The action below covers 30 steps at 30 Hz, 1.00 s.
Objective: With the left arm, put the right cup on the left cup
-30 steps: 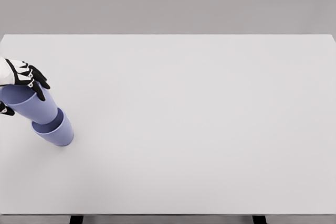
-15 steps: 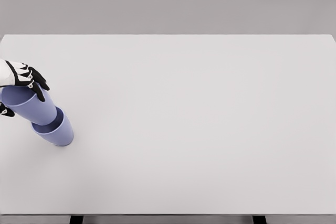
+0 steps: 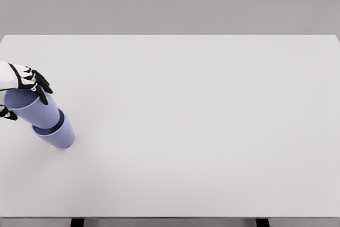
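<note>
While the left robot hand (image 3: 25, 82) grips the upper cup (image 3: 33, 108) at its rim, that cup leans up-left, its base nested in the lower cup (image 3: 57, 134) on the table (image 3: 202, 126).

The left hand (image 3: 21, 84) is pressing the held cup (image 3: 33, 109) deeper into the cup below (image 3: 57, 134) (less tilted now).

Lavender upper cup (image 3: 33, 109) tilted, nested seemingly partway into lower cup (image 3: 59, 135), table's left side
</note>
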### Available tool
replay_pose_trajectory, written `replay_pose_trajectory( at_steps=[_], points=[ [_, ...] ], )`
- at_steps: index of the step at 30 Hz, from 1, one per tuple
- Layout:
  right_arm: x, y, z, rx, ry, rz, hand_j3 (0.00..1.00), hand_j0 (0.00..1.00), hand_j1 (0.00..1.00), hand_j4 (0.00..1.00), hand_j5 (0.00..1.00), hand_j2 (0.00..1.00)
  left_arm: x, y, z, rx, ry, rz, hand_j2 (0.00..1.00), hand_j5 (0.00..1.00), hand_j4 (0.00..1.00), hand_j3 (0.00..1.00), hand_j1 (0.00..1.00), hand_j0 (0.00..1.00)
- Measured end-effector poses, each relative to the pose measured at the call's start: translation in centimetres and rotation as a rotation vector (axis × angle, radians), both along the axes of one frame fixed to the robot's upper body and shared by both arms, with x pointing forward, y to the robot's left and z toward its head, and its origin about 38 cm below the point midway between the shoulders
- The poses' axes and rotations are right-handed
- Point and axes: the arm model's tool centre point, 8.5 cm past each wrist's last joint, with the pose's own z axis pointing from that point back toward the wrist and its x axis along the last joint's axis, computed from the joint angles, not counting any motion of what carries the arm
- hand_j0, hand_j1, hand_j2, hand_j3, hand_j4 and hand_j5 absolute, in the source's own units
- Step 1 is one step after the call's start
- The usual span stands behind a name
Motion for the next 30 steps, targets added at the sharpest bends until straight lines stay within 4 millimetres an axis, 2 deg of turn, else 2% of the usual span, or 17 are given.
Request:
replay_pose_trajectory(
  at_steps=[14, 16, 28, 30],
  points=[
    [0.0, 0.0, 0.0, -0.001, 0.000, 0.000, 1.00, 1.00, 1.00, 1.00, 1.00, 1.00, 0.6, 0.2, -1.5, -0.006, 0.023, 0.013, 0.65, 0.65, 0.65, 0.65, 0.65, 0.65],
    [0.0, 0.0, 0.0, 0.000, 0.000, 0.000, 1.00, 1.00, 1.00, 1.00, 1.00, 1.00, 0.6, 0.2, -1.6, -0.005, 0.025, 0.014, 1.00, 1.00, 1.00, 1.00, 1.00, 1.00],
    [0.0, 0.0, 0.0, 0.000, 0.000, 0.000, 1.00, 1.00, 1.00, 1.00, 1.00, 1.00, 0.5, 0.2, -1.5, -0.007, 0.023, 0.012, 1.00, 1.00, 1.00, 1.00, 1.00, 1.00],
    [0.0, 0.0, 0.0, 0.000, 0.000, 0.000, 1.00, 1.00, 1.00, 1.00, 1.00, 1.00, 0.6, 0.1, -1.0, -0.012, 0.012, 0.011, 1.00, 1.00, 1.00, 1.00, 1.00, 1.00]
  ],
)
